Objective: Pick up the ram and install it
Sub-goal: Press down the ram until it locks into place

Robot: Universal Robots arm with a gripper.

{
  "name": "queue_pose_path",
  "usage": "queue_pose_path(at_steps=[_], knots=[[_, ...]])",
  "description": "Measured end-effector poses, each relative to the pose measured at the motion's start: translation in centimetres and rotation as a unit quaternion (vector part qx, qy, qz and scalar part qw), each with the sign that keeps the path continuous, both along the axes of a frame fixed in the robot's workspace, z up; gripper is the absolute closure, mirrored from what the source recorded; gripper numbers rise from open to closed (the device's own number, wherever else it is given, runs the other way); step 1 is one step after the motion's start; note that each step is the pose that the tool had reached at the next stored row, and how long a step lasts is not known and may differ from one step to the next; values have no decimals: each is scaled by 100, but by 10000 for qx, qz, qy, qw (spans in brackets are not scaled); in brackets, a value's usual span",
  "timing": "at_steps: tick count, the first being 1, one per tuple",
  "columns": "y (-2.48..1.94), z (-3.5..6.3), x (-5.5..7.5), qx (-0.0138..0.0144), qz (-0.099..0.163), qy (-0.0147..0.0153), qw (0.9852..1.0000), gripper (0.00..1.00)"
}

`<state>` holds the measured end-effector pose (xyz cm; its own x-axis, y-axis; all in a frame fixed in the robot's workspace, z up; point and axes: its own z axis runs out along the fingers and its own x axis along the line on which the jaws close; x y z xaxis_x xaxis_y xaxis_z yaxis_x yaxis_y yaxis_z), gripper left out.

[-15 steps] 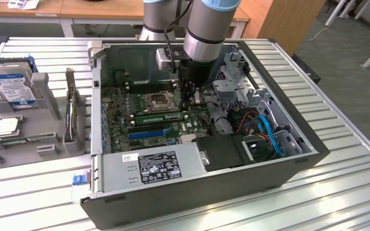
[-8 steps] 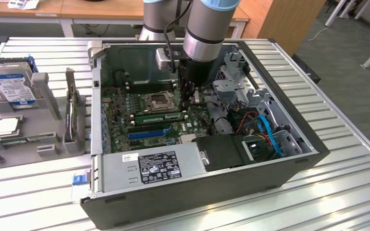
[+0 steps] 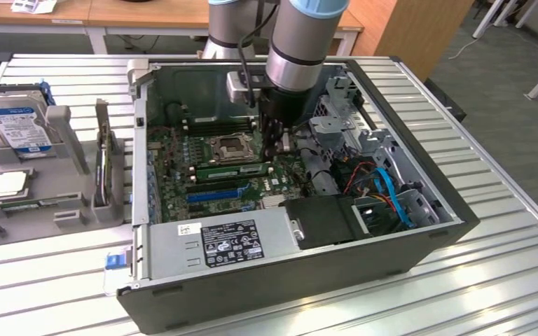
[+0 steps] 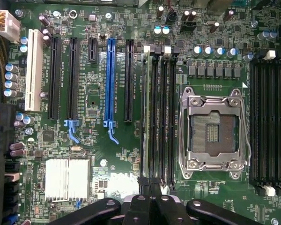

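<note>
The ram (image 3: 235,170), a long green stick, stands on edge in a motherboard slot beside the empty CPU socket (image 3: 230,147) inside the open computer case (image 3: 456,217). In the wrist view the ram (image 4: 145,112) shows edge-on, in the outermost of a bank of black memory slots (image 4: 164,112). My gripper (image 3: 280,150) reaches down into the case at one end of the stick. Its black fingers (image 4: 141,197) are shut together, with the gripper (image 4: 150,185) right over that end. Whether the tips touch the stick I cannot tell.
A rack at the exterior view's left holds a silver hard drive (image 3: 17,126) and a square CPU chip (image 3: 9,183). Inside the case are the power supply (image 3: 222,241), a drive cage (image 3: 344,126) and blue cables (image 3: 395,199). A blue expansion slot (image 4: 110,79) and heatsink (image 4: 68,178) lie beside the memory slots.
</note>
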<state>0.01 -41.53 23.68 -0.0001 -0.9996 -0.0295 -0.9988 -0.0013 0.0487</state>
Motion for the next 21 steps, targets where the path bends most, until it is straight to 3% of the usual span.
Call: queue_pose_path(at_steps=[21], knots=[[0,-29,36,0,0,0,10000,90]])
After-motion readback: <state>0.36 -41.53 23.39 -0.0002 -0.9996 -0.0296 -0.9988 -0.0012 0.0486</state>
